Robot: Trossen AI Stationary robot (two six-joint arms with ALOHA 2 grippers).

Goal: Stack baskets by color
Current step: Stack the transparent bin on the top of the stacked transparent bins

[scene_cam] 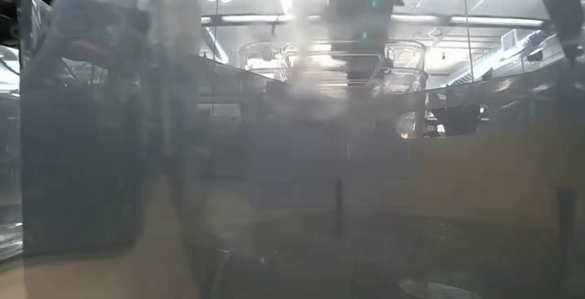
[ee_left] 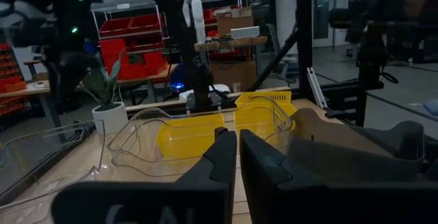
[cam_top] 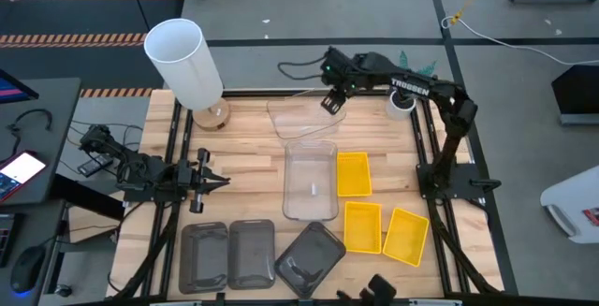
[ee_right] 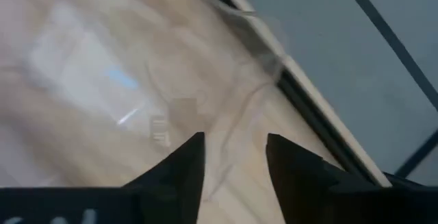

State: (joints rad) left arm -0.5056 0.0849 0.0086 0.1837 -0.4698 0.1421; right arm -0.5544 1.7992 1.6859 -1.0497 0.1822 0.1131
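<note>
A clear basket (cam_top: pixel 304 119) lies flat near the table's far edge. My right gripper (cam_top: pixel 330 103) hangs open over its right end, pointing steeply down. In the right wrist view the basket (ee_right: pixel 102 80) shows blurred beyond the gripper (ee_right: pixel 235 157), with nothing between the fingers. Another clear basket (cam_top: pixel 310 182) lies in the table's middle. Three yellow baskets (cam_top: pixel 353 173), (cam_top: pixel 363 226), (cam_top: pixel 406 236) lie singly to its right. Three dark grey baskets (cam_top: pixel 204 255), (cam_top: pixel 251 253), (cam_top: pixel 311 257) lie along the near edge. My left gripper (cam_top: pixel 213 181) waits shut and level at the left.
A tall white cylinder lamp (cam_top: pixel 182 63) stands at the far left corner. A small white plant pot (cam_top: pixel 402 103) stands at the far right, close to my right arm. Black frame rails (cam_top: pixel 423 147) run along the table's sides. A grey basket close to the lens fills the low view.
</note>
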